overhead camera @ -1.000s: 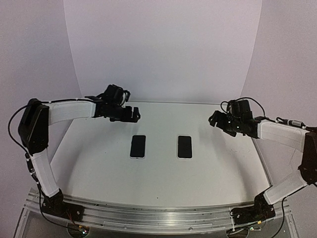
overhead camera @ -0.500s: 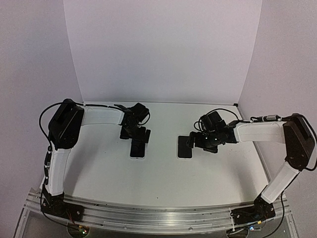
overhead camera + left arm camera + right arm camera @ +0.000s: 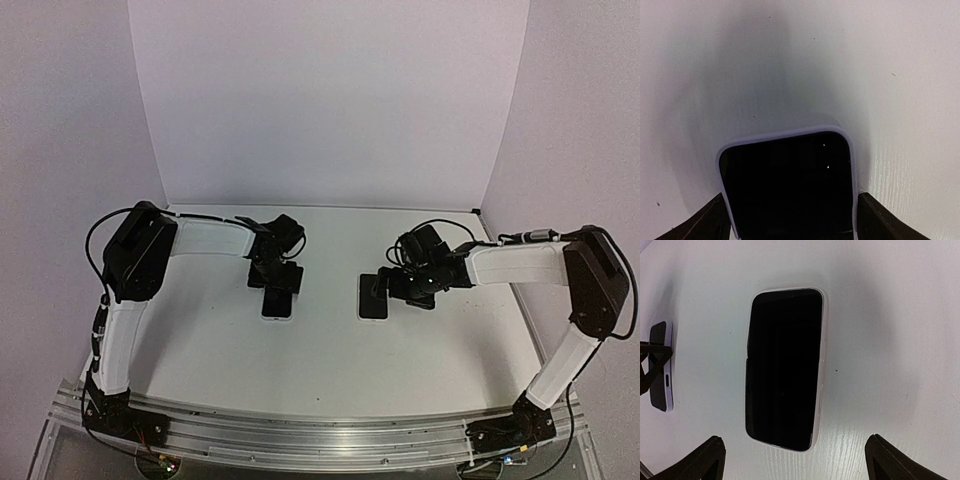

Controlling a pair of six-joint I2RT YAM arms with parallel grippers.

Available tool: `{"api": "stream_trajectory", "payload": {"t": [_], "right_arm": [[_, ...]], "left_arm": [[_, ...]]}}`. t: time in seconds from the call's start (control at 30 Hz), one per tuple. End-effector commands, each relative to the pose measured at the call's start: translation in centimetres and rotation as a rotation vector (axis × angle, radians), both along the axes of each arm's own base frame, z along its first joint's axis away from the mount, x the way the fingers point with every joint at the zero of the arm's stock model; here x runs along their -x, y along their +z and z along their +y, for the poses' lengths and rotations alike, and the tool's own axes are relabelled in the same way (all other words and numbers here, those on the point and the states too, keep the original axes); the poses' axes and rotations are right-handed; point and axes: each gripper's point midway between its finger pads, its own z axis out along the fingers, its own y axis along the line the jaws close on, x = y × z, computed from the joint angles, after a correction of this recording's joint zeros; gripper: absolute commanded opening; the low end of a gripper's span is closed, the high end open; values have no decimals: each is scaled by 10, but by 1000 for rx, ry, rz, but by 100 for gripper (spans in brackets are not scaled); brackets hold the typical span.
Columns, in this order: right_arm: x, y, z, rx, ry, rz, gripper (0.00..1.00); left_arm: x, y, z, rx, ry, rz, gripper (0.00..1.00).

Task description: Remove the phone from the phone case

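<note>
Phone (image 3: pixel 787 185) in its pale case (image 3: pixel 785 131) is lying flat on the desk (image 3: pixel 790 50), long axis running straight ahead of the left claw (image 3: pixel 790 220), whose open fingers (image 3: pixel 705 222) are bracketing its near end. The right claw (image 3: pixel 795 450) is gaping wide above the right side of the second cased phone (image 3: pixel 785 365).

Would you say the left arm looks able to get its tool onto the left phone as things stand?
Probably yes: the left tool straddles the cased left phone, one finger close by each long side, and nothing lies in between.
</note>
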Motion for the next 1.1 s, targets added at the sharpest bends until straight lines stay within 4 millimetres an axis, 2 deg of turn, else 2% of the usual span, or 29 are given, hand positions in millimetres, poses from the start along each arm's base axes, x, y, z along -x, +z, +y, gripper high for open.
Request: {"api": "stream_trajectory", "payload": {"t": [0.0,0.13,0.2,0.27,0.4,0.5,0.7,0.77,0.87,0.93,1.07], "right_arm": [[-6,13,12,-29,6,-18,98],[-7,18,23,-40,29,-28,98],[-5,23,39,-46,76,-42,98],[-5,25,63,-55,132,-48,98],[-1,34,141,-183,278,-32,98],[-5,23,174,-275,272,30,98],[-5,11,202,-417,260,100,95],[-5,9,212,-461,270,104,94],[-4,-10,224,-509,255,147,91],[-3,-24,232,-541,243,194,87],[-7,-40,249,-622,215,255,71]], "left_arm": [[12,-27,4,-13,17,59,70],[15,-23,5,-2,28,65,51],[14,-14,2,21,34,60,46],[13,-6,0,47,40,56,44],[14,1,-6,87,49,66,42],[10,6,-2,108,78,77,38],[4,28,8,190,110,79,25],[7,31,3,226,90,92,23],[7,33,0,246,85,93,21],[5,36,0,254,85,89,21],[3,36,2,264,96,95,21]]}}
